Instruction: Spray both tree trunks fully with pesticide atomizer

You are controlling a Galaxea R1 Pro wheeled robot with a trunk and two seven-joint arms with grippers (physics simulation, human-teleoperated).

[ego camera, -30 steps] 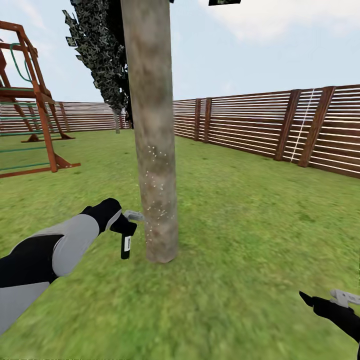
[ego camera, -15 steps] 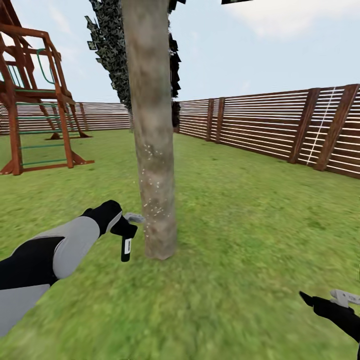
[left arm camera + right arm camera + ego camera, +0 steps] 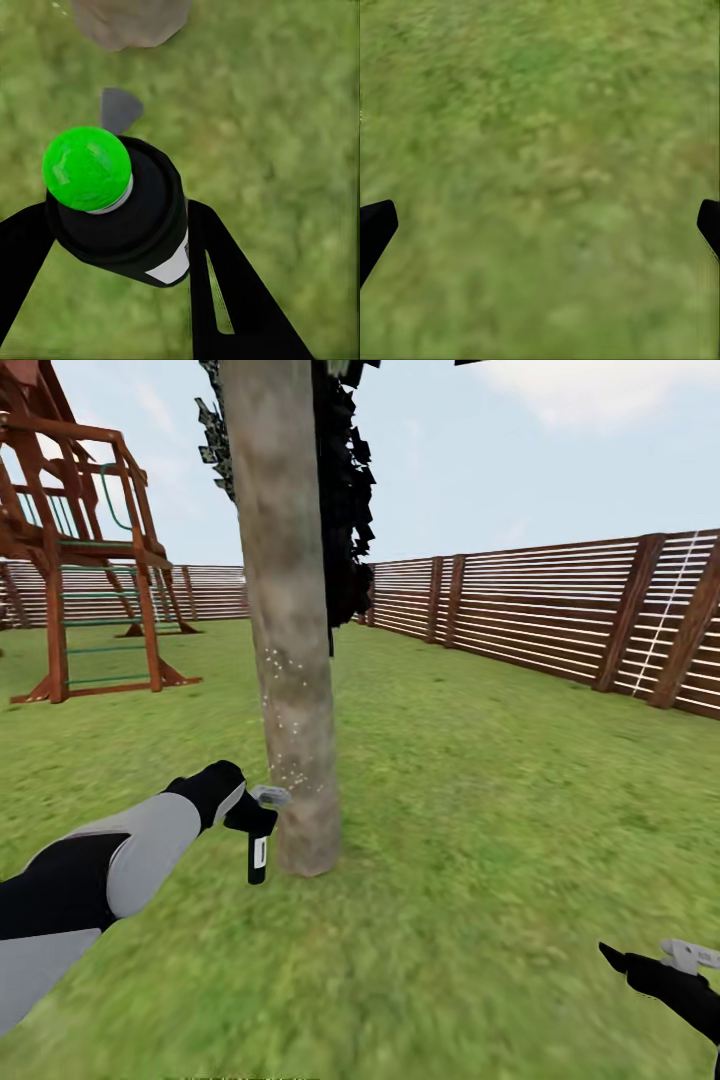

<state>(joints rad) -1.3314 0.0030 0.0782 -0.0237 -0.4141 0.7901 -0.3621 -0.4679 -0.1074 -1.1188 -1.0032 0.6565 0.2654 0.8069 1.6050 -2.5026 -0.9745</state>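
My left gripper [image 3: 252, 818] is shut on the pesticide atomizer [image 3: 257, 857], a dark bottle with a white label hanging upright just above the grass. Its bright green top is close to the tree trunk [image 3: 290, 660]. White spray specks dot the trunk's lower part. In the left wrist view the atomizer [image 3: 120, 210] sits between the black fingers [image 3: 225, 292], with the trunk's base [image 3: 131, 21] just beyond. My right gripper [image 3: 640, 970] hangs low at the right over grass, and its fingertips [image 3: 375, 229] stand wide apart.
A wooden play frame [image 3: 80, 560] stands at the back left. A brown slat fence [image 3: 560, 615] runs along the right and back. A dark conifer [image 3: 345, 520] rises behind the trunk. Open grass lawn [image 3: 480, 810] lies all around.
The whole view has swung to the left, so the play frame and fence have shifted right in the picture. The trunk now sits slightly further left. Both arms hold the same pose.
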